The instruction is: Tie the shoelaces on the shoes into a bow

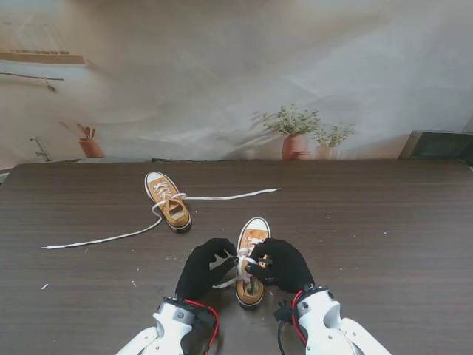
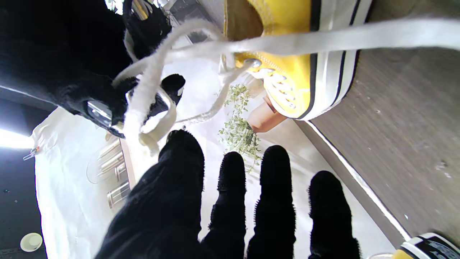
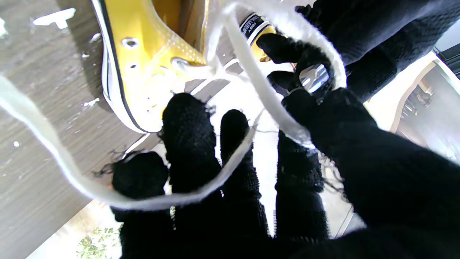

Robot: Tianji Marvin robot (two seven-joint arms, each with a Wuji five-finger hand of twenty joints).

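The near yellow shoe (image 1: 251,260) lies between my two black-gloved hands, toe pointing away from me. My right hand (image 1: 281,265) is closed on a bunch of its white lace (image 2: 143,97); a slack length of that lace (image 3: 151,203) also lies across the fingers (image 3: 190,144). My left hand (image 1: 205,268) is beside the shoe with its fingers (image 2: 273,180) straight and apart. A lace loop (image 3: 323,46) drapes over its fingertips, and I cannot see whether they grip it. Another strand (image 2: 341,37) runs from the shoe's eyelets (image 2: 253,63).
The second yellow shoe (image 1: 168,201) lies farther off to the left, its untied lace (image 1: 103,238) trailing left and right across the dark wooden table (image 1: 384,229). Potted plants (image 1: 295,133) stand beyond the far edge.
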